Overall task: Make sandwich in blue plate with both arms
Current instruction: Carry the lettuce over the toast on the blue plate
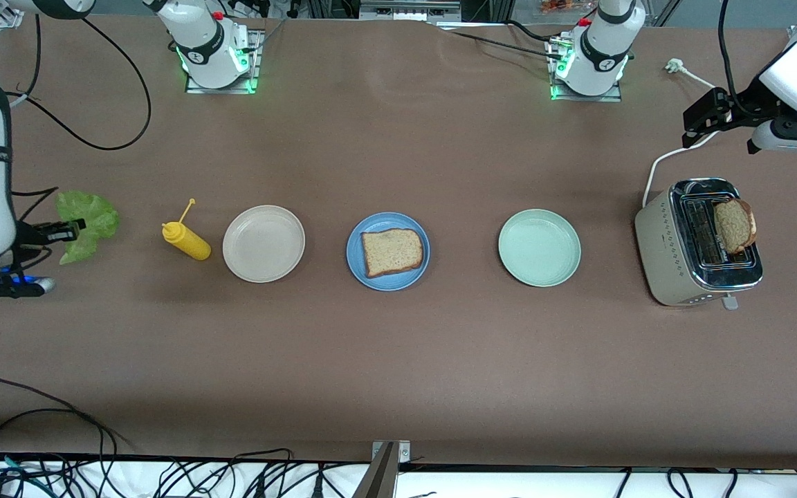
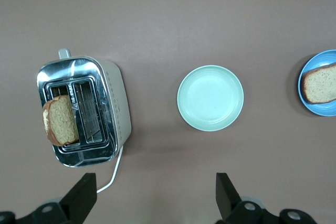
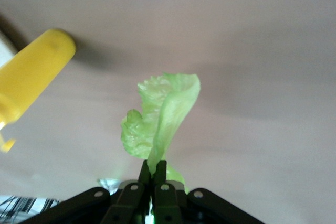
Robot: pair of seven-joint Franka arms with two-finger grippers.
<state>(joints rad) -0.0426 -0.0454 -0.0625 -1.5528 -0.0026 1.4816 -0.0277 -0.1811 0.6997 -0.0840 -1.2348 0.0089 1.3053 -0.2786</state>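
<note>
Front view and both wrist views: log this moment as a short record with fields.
blue plate: mid-table, one bread slice on it
lettuce leaf: at the right arm's end, pinched in the right hand, which is shut
second slice: standing in the toaster at the left arm's end
left hand: open, holding nothing, over the table by the toaster
beige plate, pale green plate: nothing on them
mustard bottle: lying beside the beige plate

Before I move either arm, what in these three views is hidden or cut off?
- Lettuce leaf: the right gripper is shut on it; it is off the table.
- Left gripper: open above the table beside the toaster; the left wrist view's edge cuts off the finger bases.
- Bread slice in the toaster: its lower part is hidden in the slot.
- Blue plate: cropped in the left wrist view.
</note>
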